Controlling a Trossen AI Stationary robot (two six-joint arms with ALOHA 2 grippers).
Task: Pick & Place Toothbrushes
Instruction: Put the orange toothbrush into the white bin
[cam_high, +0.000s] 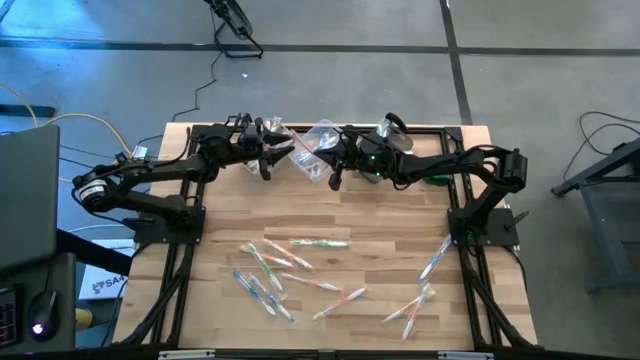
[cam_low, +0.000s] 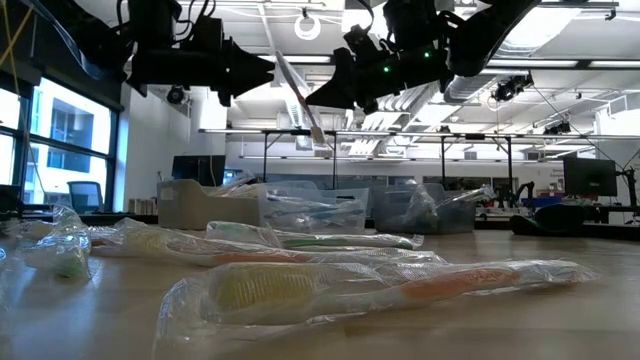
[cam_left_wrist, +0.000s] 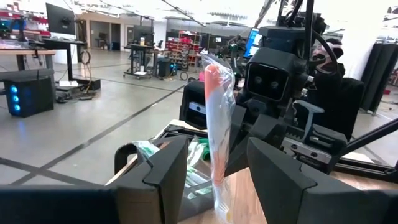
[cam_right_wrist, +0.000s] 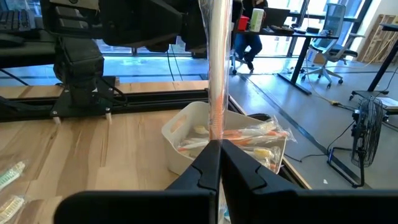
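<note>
no text can be read with any certainty. a white sheet (cam_high: 103, 284) on the floor left of the table (cam_high: 380, 225) bears dark letters, seemingly beginning "sa", too small to make out.

Overhead ceiling lights (cam_low: 310, 22) flood the room behind my arms, so from table height they read as near-black silhouettes. The closest clear-wrapped orange-handled toothbrush (cam_low: 400, 290) lies soft and out of focus, glare sheening its plastic. From above, the pale wooden worktop (cam_high: 380, 215) is evenly lit with faint shadows. Bright windows (cam_right_wrist: 155, 62) wash out the far background behind my right pincer (cam_right_wrist: 220, 163).
</note>
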